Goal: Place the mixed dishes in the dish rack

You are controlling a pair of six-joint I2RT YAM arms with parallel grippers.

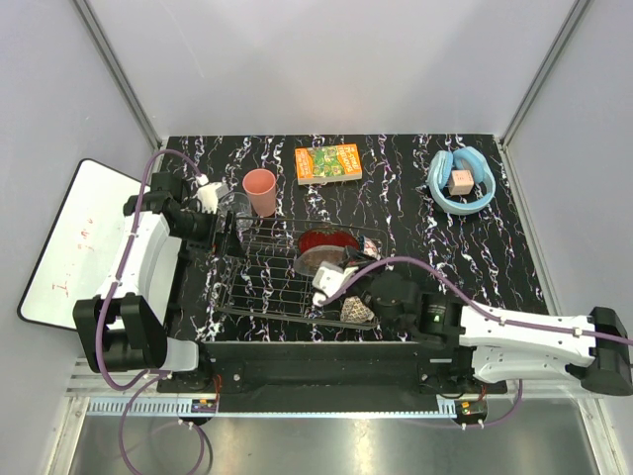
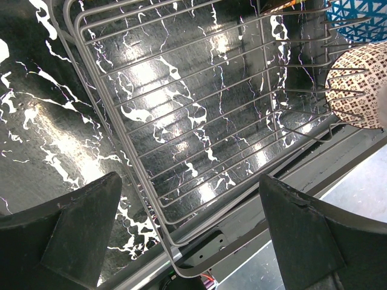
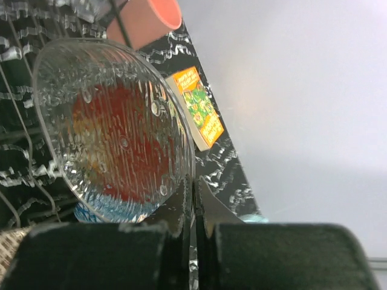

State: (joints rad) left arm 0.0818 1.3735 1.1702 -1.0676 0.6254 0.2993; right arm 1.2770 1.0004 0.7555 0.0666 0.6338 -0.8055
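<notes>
We cannot read the print on the orange-green box (image 1: 327, 163); it is too small. Our right gripper (image 3: 193, 241) pinches the rim of the clear glass bowl (image 3: 115, 127), held upright at the dish rack (image 1: 257, 272), with the glossy red bowl (image 1: 326, 242) showing through. Our left gripper (image 2: 190, 202) hangs spread above bare rack wires.

White arms (image 1: 524, 332) with black joints; purple cables (image 1: 420, 263); black gripper fingers (image 2: 66, 235).
</notes>
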